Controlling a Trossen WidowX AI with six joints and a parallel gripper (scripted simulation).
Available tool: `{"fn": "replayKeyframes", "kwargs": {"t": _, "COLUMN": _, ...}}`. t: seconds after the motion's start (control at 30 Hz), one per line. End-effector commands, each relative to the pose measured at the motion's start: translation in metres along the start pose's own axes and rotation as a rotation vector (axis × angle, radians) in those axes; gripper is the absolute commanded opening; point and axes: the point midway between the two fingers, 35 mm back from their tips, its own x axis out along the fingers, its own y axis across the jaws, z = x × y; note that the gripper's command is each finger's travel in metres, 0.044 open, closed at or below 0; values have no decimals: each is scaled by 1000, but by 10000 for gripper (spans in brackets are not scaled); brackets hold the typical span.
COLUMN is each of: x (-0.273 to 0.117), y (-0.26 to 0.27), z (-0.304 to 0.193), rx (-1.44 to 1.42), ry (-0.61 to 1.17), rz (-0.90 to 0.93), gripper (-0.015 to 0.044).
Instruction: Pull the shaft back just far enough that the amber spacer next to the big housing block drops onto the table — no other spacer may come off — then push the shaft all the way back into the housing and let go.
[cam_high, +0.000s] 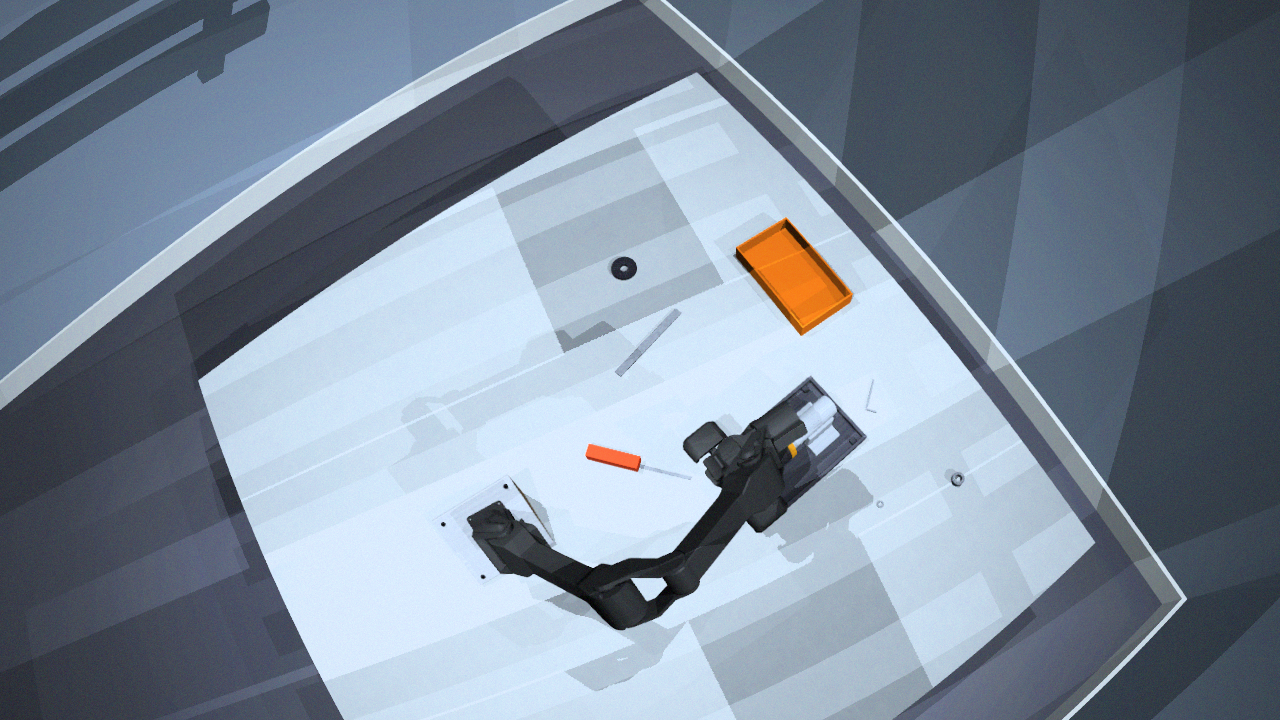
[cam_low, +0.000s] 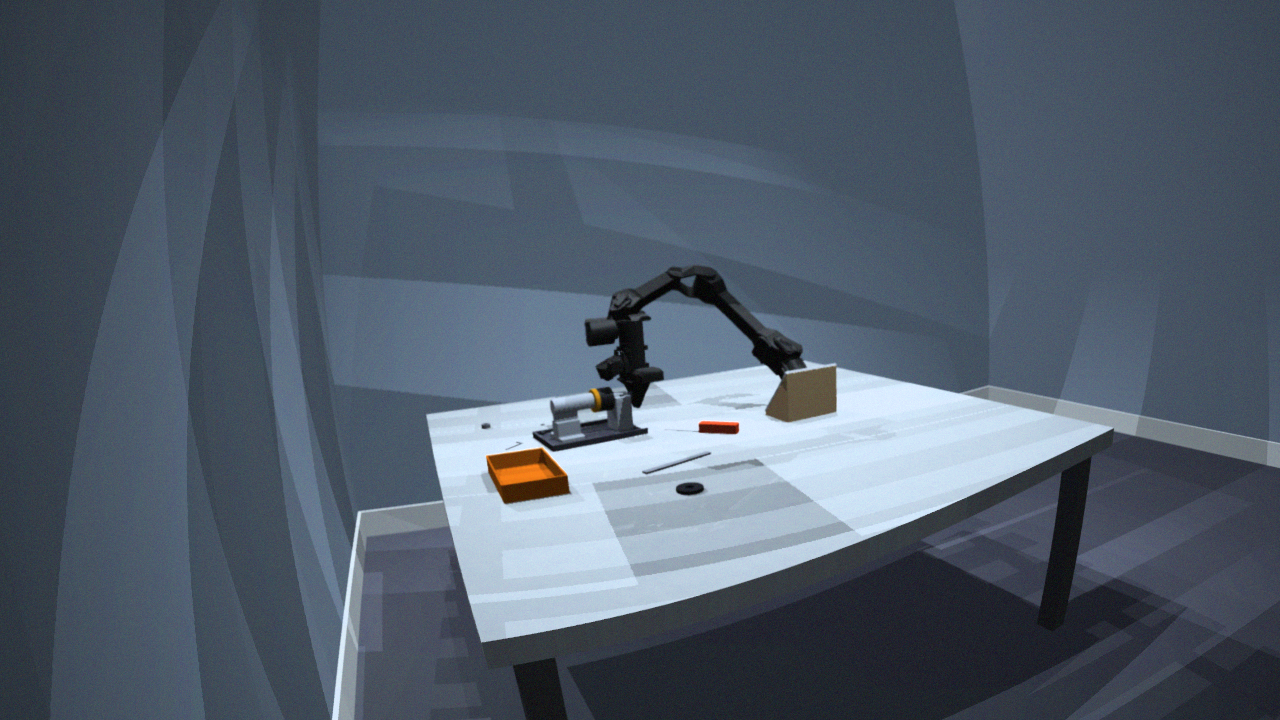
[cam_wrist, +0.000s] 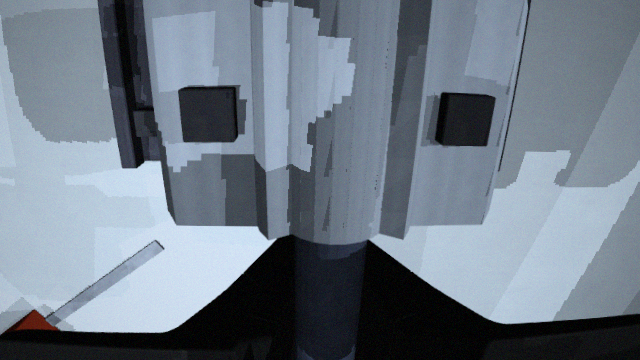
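Note:
My gripper (cam_low: 637, 400) (cam_wrist: 319, 237) is shut on the end of the dark shaft (cam_wrist: 328, 305), which sticks out of the near grey support block (cam_low: 619, 415) (cam_wrist: 200, 190). The fingertips are close to the block's end face; they are hidden in the top view. The amber spacer (cam_high: 791, 450) (cam_low: 596, 399) is on the shaft line between the grey housing cylinder (cam_high: 818, 411) (cam_low: 571, 405) and a black part (cam_low: 606, 397). The housing block (cam_low: 566, 427) stands on the dark base (cam_high: 854, 438) (cam_low: 640, 432). Whether the black part is one spacer or more, I cannot tell.
An orange tray (cam_high: 827, 315) (cam_low: 537, 488) lies beyond the fixture. A red-handled screwdriver (cam_high: 613, 457) (cam_low: 718, 428) (cam_wrist: 34, 322), a grey bar (cam_high: 648, 342) (cam_low: 676, 462) and a black ring (cam_high: 614, 271) (cam_low: 681, 489) lie on the table. A hex key (cam_high: 870, 398) is near the base.

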Motion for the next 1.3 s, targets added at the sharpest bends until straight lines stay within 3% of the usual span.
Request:
{"fn": "replayKeyframes", "kwargs": {"t": 0.0, "x": 0, "y": 0, "z": -5, "rx": -2, "ry": 2, "rz": -2, "gripper": 0}}
{"fn": "replayKeyframes", "kwargs": {"t": 1.27, "x": 0, "y": 0, "z": -12, "rx": -2, "ry": 3, "rz": -2, "gripper": 0}}
